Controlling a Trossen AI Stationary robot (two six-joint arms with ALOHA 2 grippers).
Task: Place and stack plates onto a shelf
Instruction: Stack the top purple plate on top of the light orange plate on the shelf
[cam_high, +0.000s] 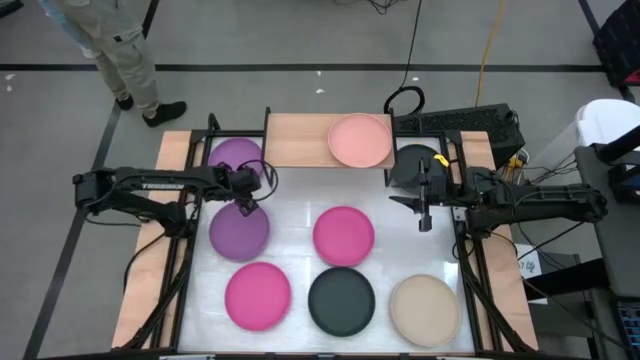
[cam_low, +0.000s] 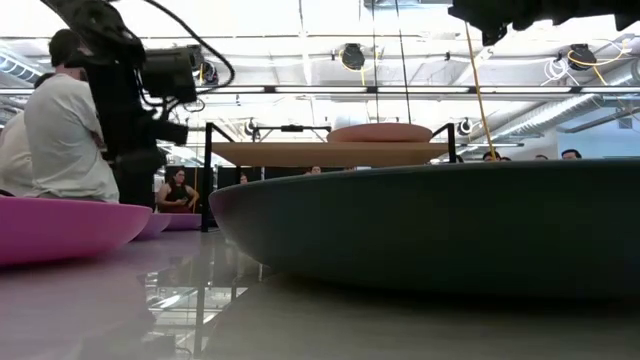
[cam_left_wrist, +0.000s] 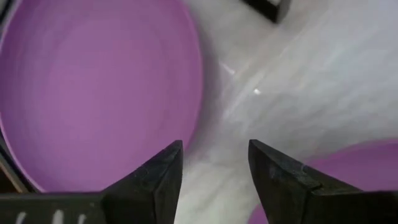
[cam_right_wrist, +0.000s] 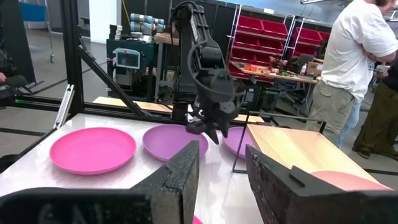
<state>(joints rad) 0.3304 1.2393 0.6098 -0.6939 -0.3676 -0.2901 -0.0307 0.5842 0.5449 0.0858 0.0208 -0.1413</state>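
Observation:
The shelf (cam_high: 300, 140) stands at the table's far edge with the salmon plate (cam_high: 360, 140) lying on its right half. One purple plate (cam_high: 236, 156) lies at the shelf's left end, the other (cam_high: 239, 228) just nearer. My left gripper (cam_high: 250, 205) hovers open above the gap between them; in its wrist view its fingers (cam_left_wrist: 214, 168) frame bare table between the far purple plate (cam_left_wrist: 99, 87) and the near one (cam_left_wrist: 354, 168). My right gripper (cam_high: 424, 215) is open and raised, beside a black plate (cam_high: 415, 165).
Flat on the table lie two hot pink plates (cam_high: 343, 235) (cam_high: 258, 296), a second black plate (cam_high: 341, 301) and the beige plate (cam_high: 425, 309). Wooden strips run along both sides. A person (cam_high: 120, 50) stands beyond the far left corner.

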